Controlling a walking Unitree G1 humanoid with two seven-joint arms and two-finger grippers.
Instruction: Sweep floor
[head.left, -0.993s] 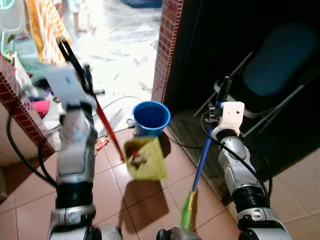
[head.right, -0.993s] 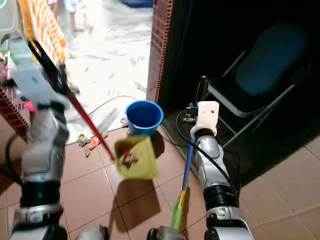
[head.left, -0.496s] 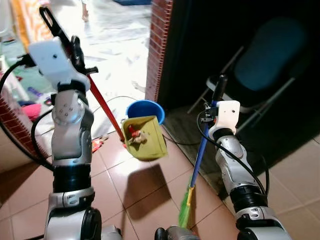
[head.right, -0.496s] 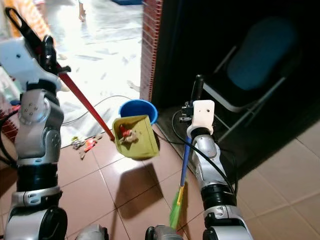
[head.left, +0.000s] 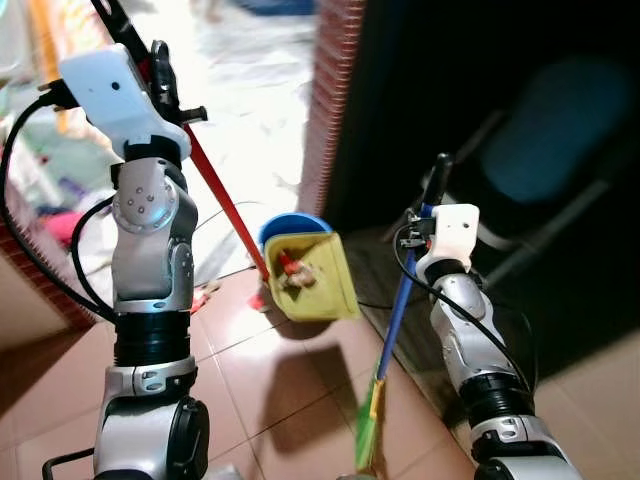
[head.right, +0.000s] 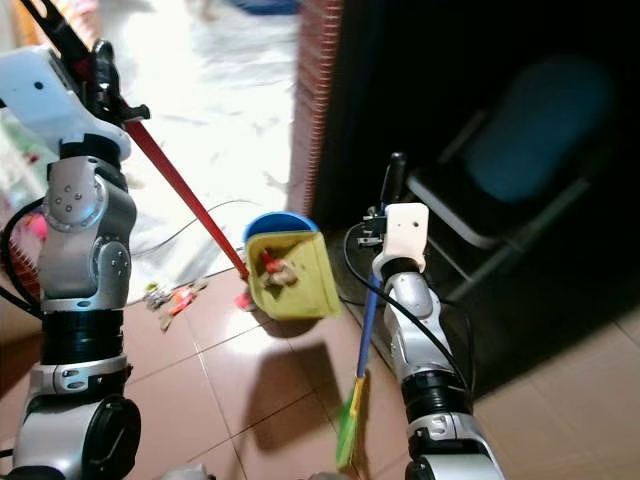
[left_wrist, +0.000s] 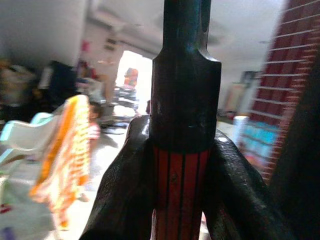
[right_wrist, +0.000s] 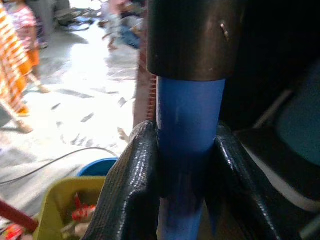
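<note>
The left end effector (head.left: 150, 75) pinches the stiff red dustpan handle (head.left: 225, 210), holding the light, loaded dustpan (head.left: 310, 280) in front of the blue bucket (head.left: 290, 222). The right end effector (head.left: 432, 195) clamps the broom (head.left: 395, 325) high on its shaft.

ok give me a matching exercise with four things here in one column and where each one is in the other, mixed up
Things:
1. yellow dustpan
2. broom
3. blue bucket
4. folding chair

Places:
a. in the dark area behind the brick pillar
b. on the floor, just behind the dustpan
c. held up by its red handle in the left gripper, litter inside
d. gripped by its blue pole in the right gripper, bristles near the floor

Pairs: 1-c, 2-d, 3-b, 4-a
</note>
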